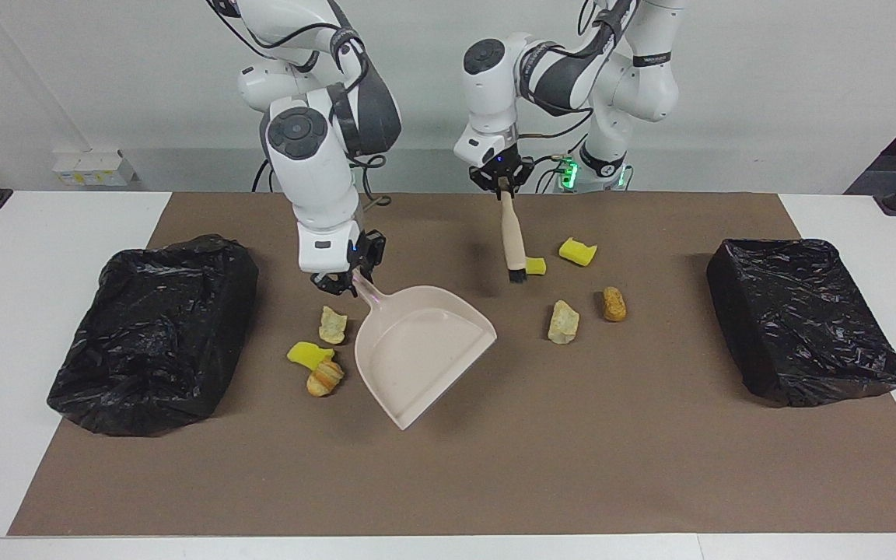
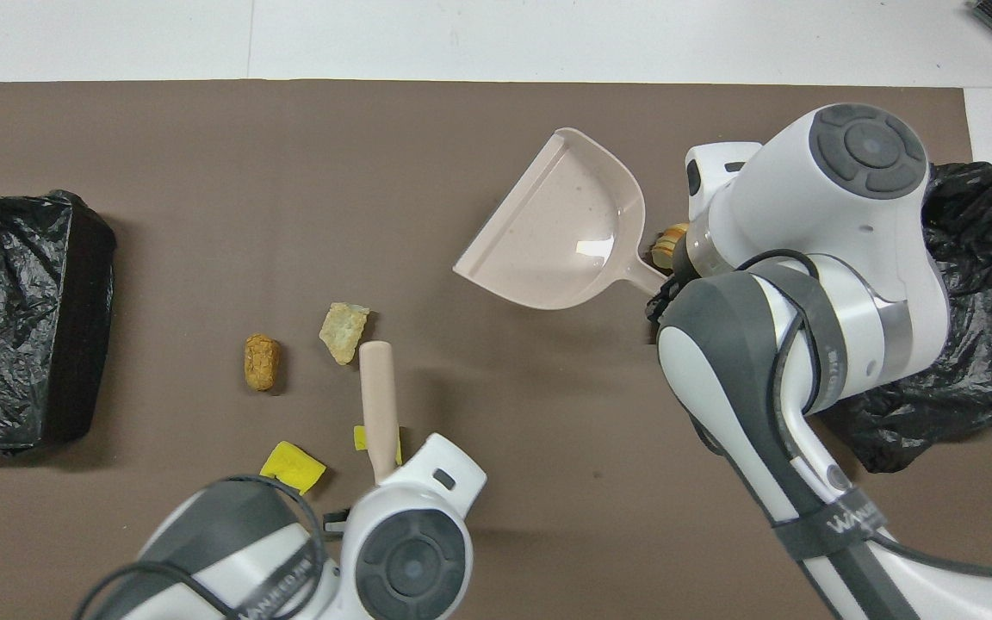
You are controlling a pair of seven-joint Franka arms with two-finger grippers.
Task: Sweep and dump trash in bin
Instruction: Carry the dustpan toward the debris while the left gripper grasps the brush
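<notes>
- My right gripper (image 1: pixel 345 281) is clamped on the handle of the dustpan (image 1: pixel 417 346), holding it up tilted over the mat (image 1: pixel 495 467), pan mouth pointing away from the robots and toward the left arm's end.
- My left gripper (image 1: pixel 503 181) is closed on the top of the brush (image 1: pixel 512 237), which hangs nearly upright with its dark bristles down by a yellow scrap (image 1: pixel 533 266).
- Three scraps lie close together beside the dustpan, toward the right arm's end: a cream lump (image 1: pixel 332 324), a yellow piece (image 1: pixel 309 355) and a brown striped lump (image 1: pixel 324 379), the last two touching.
- Four more lie toward the left arm's end: the yellow scrap at the bristles, another yellow one (image 1: pixel 577 251) just beside it, a pale lump (image 1: pixel 563 321) and a brown lump (image 1: pixel 614 303) farther from the robots.
- A black-lined bin (image 1: pixel 152 334) sits at the right arm's end of the mat, and a second bin (image 1: pixel 802 319) at the left arm's end.
</notes>
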